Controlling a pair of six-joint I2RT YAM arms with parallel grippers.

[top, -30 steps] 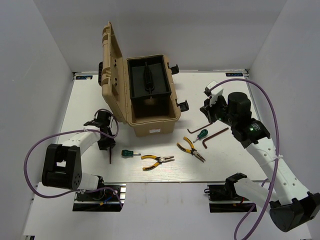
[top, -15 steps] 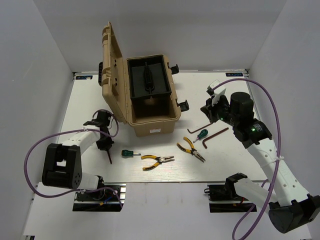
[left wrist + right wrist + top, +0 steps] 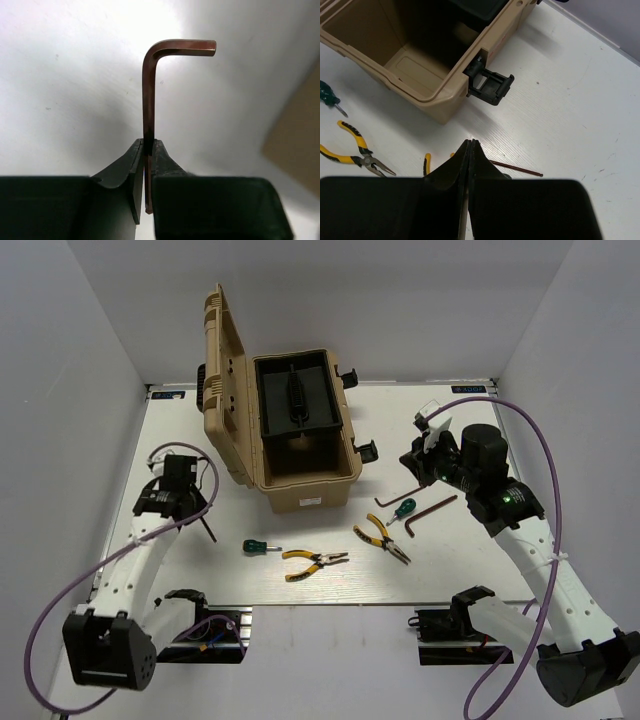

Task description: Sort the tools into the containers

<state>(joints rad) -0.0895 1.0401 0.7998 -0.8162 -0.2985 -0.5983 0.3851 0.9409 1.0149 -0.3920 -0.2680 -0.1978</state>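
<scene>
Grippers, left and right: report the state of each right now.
Left gripper: shut on the hex key.
Right gripper: shut, nothing between its fingers.

The left arm (image 3: 130,560) and right arm (image 3: 550,575) wear white shells over black joints, end in matte black jaws, and trail looping purple cables (image 3: 497,401); a green light (image 3: 503,497) glows on the right.

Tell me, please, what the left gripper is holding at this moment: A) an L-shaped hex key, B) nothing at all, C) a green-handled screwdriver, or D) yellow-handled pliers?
A: the left wrist view shows the left gripper shut on the long shank of a hex key, its short bent end sticking out beyond the fingertips.
</scene>
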